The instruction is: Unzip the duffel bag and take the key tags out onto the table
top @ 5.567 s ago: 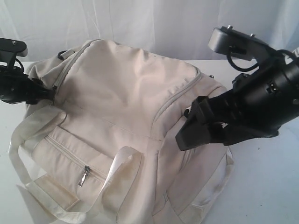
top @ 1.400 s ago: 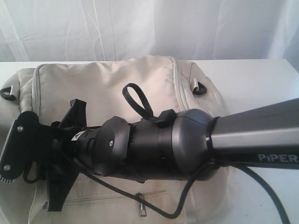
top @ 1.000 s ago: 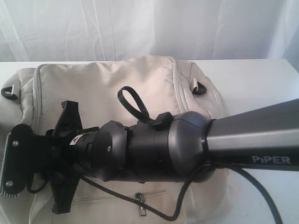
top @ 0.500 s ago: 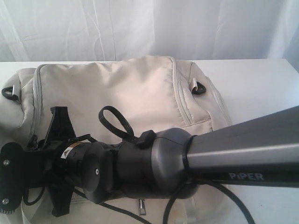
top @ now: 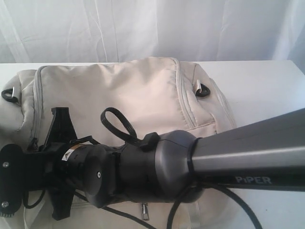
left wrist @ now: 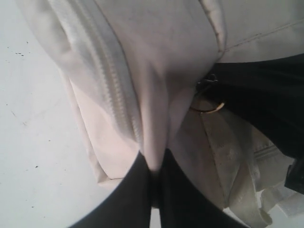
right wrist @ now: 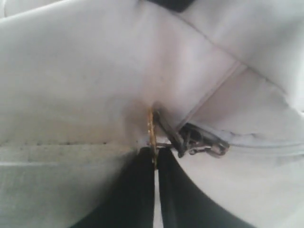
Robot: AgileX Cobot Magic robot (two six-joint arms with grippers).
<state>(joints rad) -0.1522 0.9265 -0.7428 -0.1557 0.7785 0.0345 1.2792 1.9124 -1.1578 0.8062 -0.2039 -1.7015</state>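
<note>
The cream duffel bag (top: 119,90) lies flat on the white table (top: 259,78) with its main zipper closed. In the left wrist view my left gripper (left wrist: 155,165) is shut on a fold of the bag's fabric beside a zipper track (left wrist: 111,90). In the right wrist view my right gripper (right wrist: 154,153) is shut on a thin gold ring (right wrist: 151,130), seen edge-on, at a zipper pull (right wrist: 202,141). The right arm (top: 157,167) reaches across the bag's front to its left end, and its fingertips are hidden there. No key tags show.
A black strap ring (top: 202,89) sits at the bag's right end, another (top: 6,94) at its left. A small pocket zipper pull (top: 143,211) hangs below the arm. A white curtain (top: 152,28) closes the back. Bare table (left wrist: 28,142) lies beside the bag.
Over the last second and a half my right arm slid left and lower across the bag's front. It has hardly moved in the last half second. The bag stays put.
</note>
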